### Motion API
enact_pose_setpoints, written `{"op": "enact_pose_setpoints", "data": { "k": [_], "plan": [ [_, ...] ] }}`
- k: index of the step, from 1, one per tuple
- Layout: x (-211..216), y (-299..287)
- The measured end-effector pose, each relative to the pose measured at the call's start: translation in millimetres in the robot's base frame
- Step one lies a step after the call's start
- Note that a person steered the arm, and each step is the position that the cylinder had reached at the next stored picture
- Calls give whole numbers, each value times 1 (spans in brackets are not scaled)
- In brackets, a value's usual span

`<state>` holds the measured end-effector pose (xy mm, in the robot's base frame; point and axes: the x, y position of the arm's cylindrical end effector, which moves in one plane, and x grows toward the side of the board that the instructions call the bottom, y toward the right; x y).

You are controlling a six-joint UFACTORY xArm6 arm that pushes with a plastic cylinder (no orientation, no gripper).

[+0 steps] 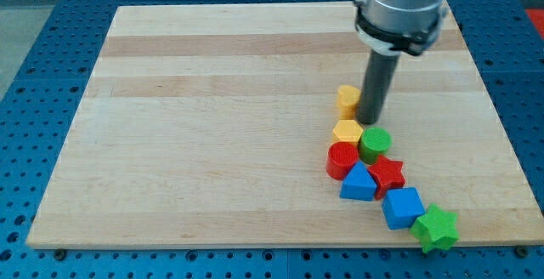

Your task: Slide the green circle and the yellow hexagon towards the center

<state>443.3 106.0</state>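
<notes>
My tip [371,121] sits on the wooden worktop [212,143], right of the middle and a little toward the view's top. It is a plain rod with no fingers, so nothing opens or shuts and it holds nothing. It can only push. The tip is just beside a yellow block [347,99] on its left; I cannot tell that block's shape. Just below the tip are the yellow hexagon [347,132] and the green circle [375,144], side by side and touching. They are the top of a tight line of blocks that runs down to the view's bottom right: a red circle [342,160], a red star [388,173], a blue triangle [359,182], a blue block [401,207] and a green star [437,227]. The two task blocks look small, hard and light, so I think they will slide easily on the smooth wood. The round one may roll off the rod if it is pushed off-middle. I would push each from its right side, straight at its middle, toward the view's left. The neighbours are so close that they may move too.
</notes>
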Motion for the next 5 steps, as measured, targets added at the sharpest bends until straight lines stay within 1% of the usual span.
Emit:
{"op": "enact_pose_setpoints", "data": {
  "k": [1,2,3,4,5],
  "plan": [
    [-27,-11],
    [-31,15],
    [-10,46],
    [37,48],
    [65,49]
  ]
}}
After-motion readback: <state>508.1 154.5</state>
